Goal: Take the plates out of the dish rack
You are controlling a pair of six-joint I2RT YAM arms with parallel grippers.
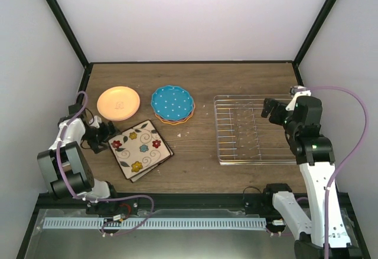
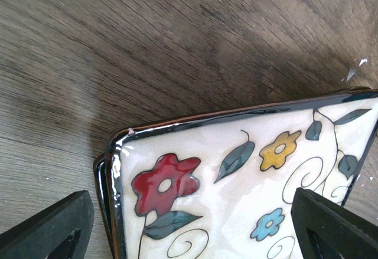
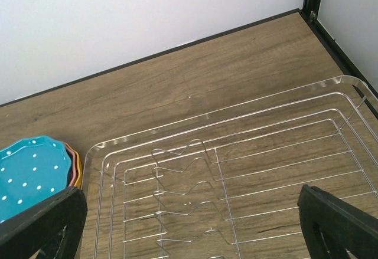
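Note:
The silver wire dish rack (image 1: pixel 254 130) stands on the right of the table with nothing in its tines (image 3: pixel 195 176). Two square cream flower plates (image 1: pixel 140 150) lie stacked flat at the left. My left gripper (image 1: pixel 106 134) is at their left corner, open. In the left wrist view its fingers (image 2: pixel 53 226) straddle the top plate (image 2: pixel 236 188) with a gap beside the rim, over the lower plate's edge (image 2: pixel 101 176). A teal dotted plate (image 1: pixel 172 102) tops a stack of round plates. A pale orange plate (image 1: pixel 118 103) lies on a pink one. My right gripper (image 1: pixel 269 109) hovers open over the rack's far right.
The black frame posts and white walls close in the table at the back and both sides. Bare wood (image 1: pixel 195 153) shows between the square plates and the rack. In the right wrist view, the teal plate (image 3: pixel 29 173) lies just left of the rack's corner.

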